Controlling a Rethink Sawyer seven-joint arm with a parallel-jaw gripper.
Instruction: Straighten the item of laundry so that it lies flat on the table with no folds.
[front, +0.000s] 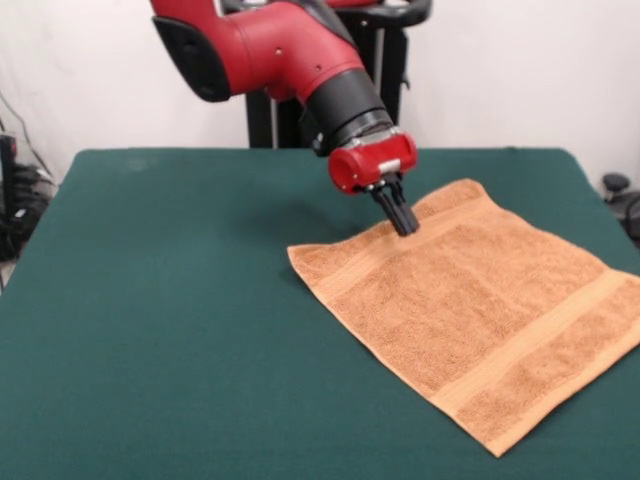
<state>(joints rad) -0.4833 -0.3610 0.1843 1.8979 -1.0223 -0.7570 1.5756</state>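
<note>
The small square orange-tan terry towel (475, 310) lies spread at lower right of the dark green felt surface (160, 320); the gripper (405, 222) hovers above it near its upper edge.

Bright, even light from overhead, no glare anywhere. The arm (290, 55) throws a soft, faint shadow on the counter (150, 300) toward the far edge, just beside the towel's (480, 310) far corner. The towel edges cast only a thin dark line. Focus is slightly soft overall; terry texture reads grainy. Wall behind is pale, nearly washed out.
</note>
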